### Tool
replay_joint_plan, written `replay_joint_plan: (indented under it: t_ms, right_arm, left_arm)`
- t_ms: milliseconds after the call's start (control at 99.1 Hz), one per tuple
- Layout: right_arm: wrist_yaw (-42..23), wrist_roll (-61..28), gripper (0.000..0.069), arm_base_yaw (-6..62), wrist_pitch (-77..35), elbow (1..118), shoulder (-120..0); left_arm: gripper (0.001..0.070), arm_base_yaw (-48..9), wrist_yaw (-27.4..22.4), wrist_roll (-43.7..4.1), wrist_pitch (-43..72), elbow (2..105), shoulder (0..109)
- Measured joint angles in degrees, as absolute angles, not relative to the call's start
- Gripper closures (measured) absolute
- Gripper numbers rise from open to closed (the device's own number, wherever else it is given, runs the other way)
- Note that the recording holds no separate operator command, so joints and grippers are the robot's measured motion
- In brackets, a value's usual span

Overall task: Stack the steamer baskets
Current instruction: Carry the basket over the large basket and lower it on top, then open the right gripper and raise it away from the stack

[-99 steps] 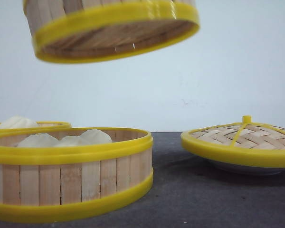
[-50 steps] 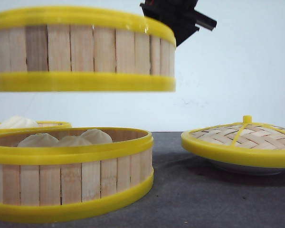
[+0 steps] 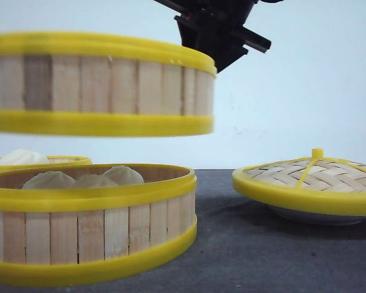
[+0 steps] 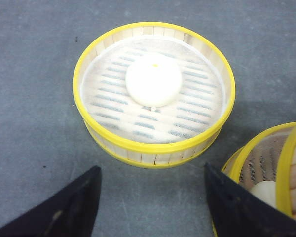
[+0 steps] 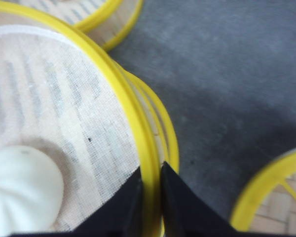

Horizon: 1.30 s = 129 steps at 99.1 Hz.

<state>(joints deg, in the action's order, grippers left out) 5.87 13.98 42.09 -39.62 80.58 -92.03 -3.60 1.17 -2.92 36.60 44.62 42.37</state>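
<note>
In the front view the raised steamer basket ran off the left edge and hid part of the right gripper, whose top was cut by the upper edge. The near basket was cropped at left. The far basket showed only a rim sliver and one bun. The woven lid ran off right and covered most of the white plate.

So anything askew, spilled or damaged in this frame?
Nothing stands out. The raised steamer basket hangs level in the right gripper, pinched by its rim, above the front basket. The lid sits flat, and the buns are inside.
</note>
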Motion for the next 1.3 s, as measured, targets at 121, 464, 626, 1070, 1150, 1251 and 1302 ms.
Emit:
replay_joint_plan:
  t_ms: [121, 464, 626, 1070, 1150, 1251, 1302]
  right_arm:
    - [5.8, 14.1, 0.0663, 42.1, -39.1, 80.6, -94.5]
    - [5.7, 14.4, 0.0663, 42.1, -36.6, 80.4, -98.3]
    - [5.3, 14.4, 0.0663, 42.1, -36.6, 80.4, -99.2]
    - [1.2, 14.9, 0.0664, 42.7, -36.4, 80.6, -100.4]
    - [1.2, 14.8, 0.0664, 42.7, -36.4, 80.6, -100.4]
    - [1.2, 14.9, 0.0664, 42.7, -36.4, 80.6, -100.4]
    - [1.5, 14.8, 0.0664, 42.7, -36.4, 80.6, -100.4]
  left_arm:
    - [0.0324, -3.6, 1.2, -2.9, 36.6, 44.6, 42.4]
    - [0.0324, -3.6, 1.2, -2.9, 36.7, 44.6, 42.4]
    - [0.0324, -3.6, 1.2, -2.9, 36.7, 44.6, 42.4]
    - [0.0324, -3.6, 1.1, -2.6, 36.7, 44.6, 42.4]
    - [0.0324, -3.6, 1.2, -2.6, 36.7, 44.6, 42.4]
    - [0.0324, -3.6, 1.2, -2.6, 36.7, 44.6, 42.4]
    - [0.0324, -3.6, 1.1, -2.6, 36.7, 44.6, 42.4]
